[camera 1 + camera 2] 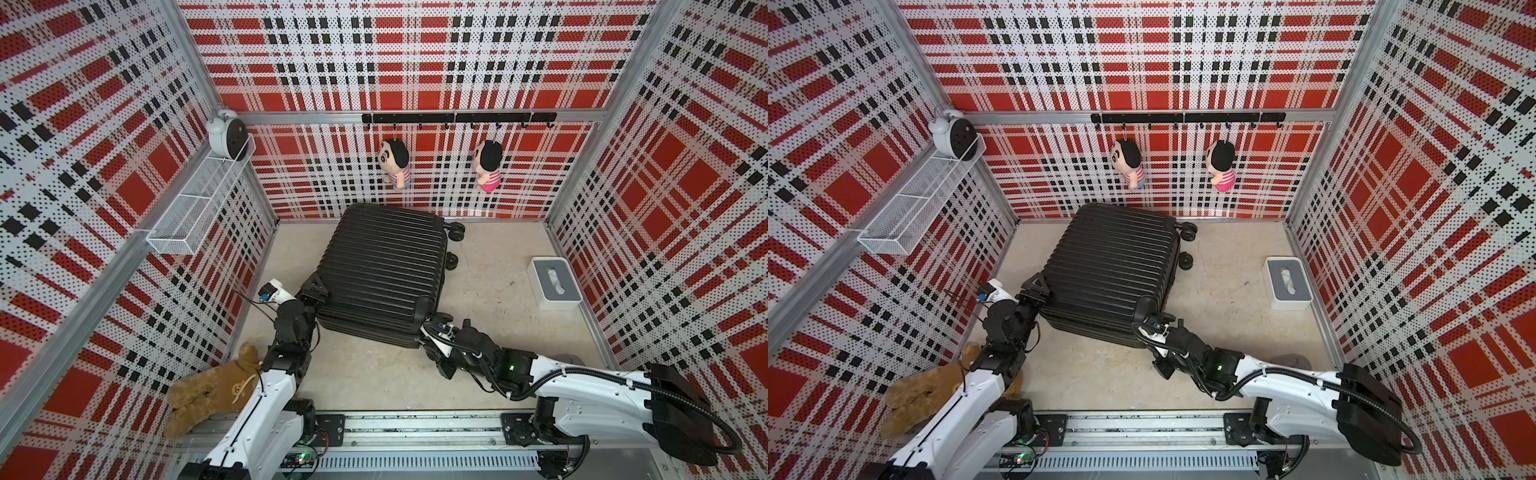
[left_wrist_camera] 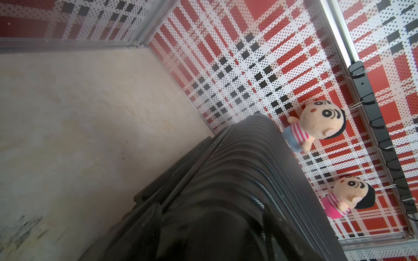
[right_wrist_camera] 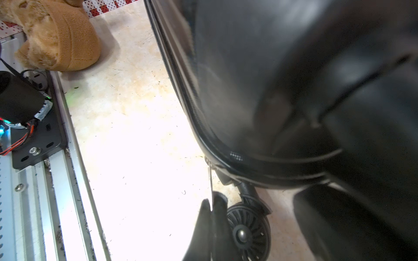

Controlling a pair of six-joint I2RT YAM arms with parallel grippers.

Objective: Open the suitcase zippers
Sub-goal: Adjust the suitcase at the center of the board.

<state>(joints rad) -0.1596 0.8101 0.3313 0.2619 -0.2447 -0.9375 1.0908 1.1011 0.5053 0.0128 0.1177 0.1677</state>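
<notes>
The black ribbed suitcase [image 1: 382, 266] [image 1: 1113, 266] lies flat on the floor, its wheels toward the back right. My left gripper [image 1: 312, 289] [image 1: 1036, 291] sits at its near left corner, one finger on the top shell, jaws clamped on that edge. In the left wrist view the suitcase [image 2: 237, 180] fills the space at the jaws, which are dark and blurred. My right gripper [image 1: 426, 334] [image 3: 212, 203] is at the near right corner, shut on a thin zipper pull [image 3: 210, 178]. The pull hangs from the zippers' track [image 3: 181, 95] beside a wheel [image 3: 246, 232].
A brown teddy bear [image 1: 216, 386] lies by the left arm's base. A white tissue box [image 1: 555, 282] stands on the floor at the right. Two dolls [image 1: 395, 162] [image 1: 488, 166] hang on the back wall. A wire basket [image 1: 195, 212] sticks out from the left wall.
</notes>
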